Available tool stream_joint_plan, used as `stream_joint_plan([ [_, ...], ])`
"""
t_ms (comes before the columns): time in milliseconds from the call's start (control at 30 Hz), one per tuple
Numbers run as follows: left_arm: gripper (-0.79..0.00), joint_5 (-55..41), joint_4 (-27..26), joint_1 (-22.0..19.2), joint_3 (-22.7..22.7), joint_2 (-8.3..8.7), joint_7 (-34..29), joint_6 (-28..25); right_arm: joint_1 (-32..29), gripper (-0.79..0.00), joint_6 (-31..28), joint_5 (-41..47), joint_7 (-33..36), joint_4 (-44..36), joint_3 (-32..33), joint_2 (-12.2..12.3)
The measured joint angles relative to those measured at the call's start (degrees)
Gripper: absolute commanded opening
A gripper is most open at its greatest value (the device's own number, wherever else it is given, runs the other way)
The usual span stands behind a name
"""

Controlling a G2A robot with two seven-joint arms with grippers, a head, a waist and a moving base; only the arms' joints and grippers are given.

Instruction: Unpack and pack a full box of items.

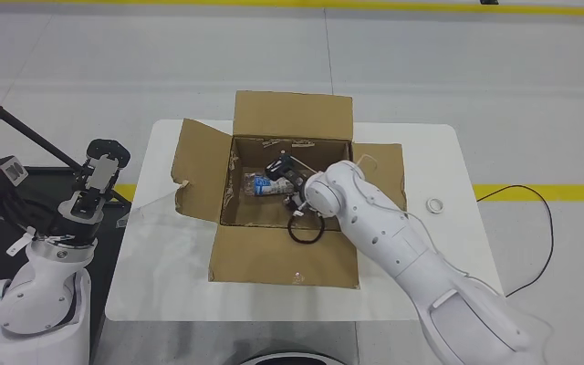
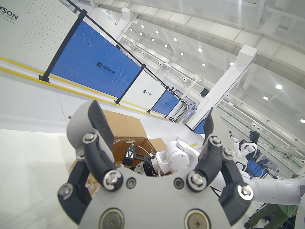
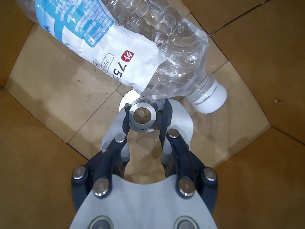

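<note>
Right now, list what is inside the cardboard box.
A clear plastic bottle lying on its side, and a metal fitting between the right gripper's closing fingers. Its arm hides part of the box floor.

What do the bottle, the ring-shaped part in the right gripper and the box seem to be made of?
The bottle: thin clear plastic, glossy and dented, with a printed film label. The ring-shaped part: likely metal, silvery with a machined sheen. The box: brown cardboard, matt and scuffed, with folded flaps.
</note>
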Motion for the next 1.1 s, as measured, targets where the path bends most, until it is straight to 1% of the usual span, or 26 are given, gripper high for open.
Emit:
stream_joint_plan([
  [100,0.0,0.0,0.0,0.0,0.0,0.0,0.0,0.0,0.15,-0.637,-0.08,-0.32,0.01,0.23,0.22,-0.18],
  [200,0.0,0.0,0.0,0.0,0.0,0.0,0.0,0.0,0.17,-0.659,-0.03,-0.79,0.2,0.0,0.61,-0.22],
  [233,0.0,0.0,0.0,0.0,0.0,0.0,0.0,0.0,0.13,-0.693,0.0,-0.94,0.3,-0.16,0.76,-0.21],
  [333,0.0,0.0,0.0,0.0,0.0,0.0,0.0,0.0,-0.14,-0.745,0.05,-1.64,0.74,-0.9,1.36,-0.04],
  [367,0.0,0.0,0.0,0.0,0.0,0.0,0.0,0.0,-0.26,-0.785,0.1,-1.89,0.89,-1.19,1.6,0.06],
  [567,0.0,0.0,0.0,0.0,0.0,0.0,0.0,0.0,-2.05,-0.785,-0.36,-3.16,1.57,-5.09,4.2,1.23],
  [767,0.0,0.0,0.0,0.0,0.0,0.0,0.0,0.0,-6.52,-0.785,-2.91,-3.78,2.48,-14.43,9.85,3.83],
  [967,0.0,0.0,0.0,0.0,0.0,0.0,0.0,0.0,-14.46,-0.785,-6.84,-4.12,3.56,-28.59,18.77,7.3],
  [1100,0.0,0.0,0.0,0.0,0.0,0.0,0.0,0.0,-21.25,-0.785,-9.94,-1.73,0.96,-39.09,26.6,9.37],
])
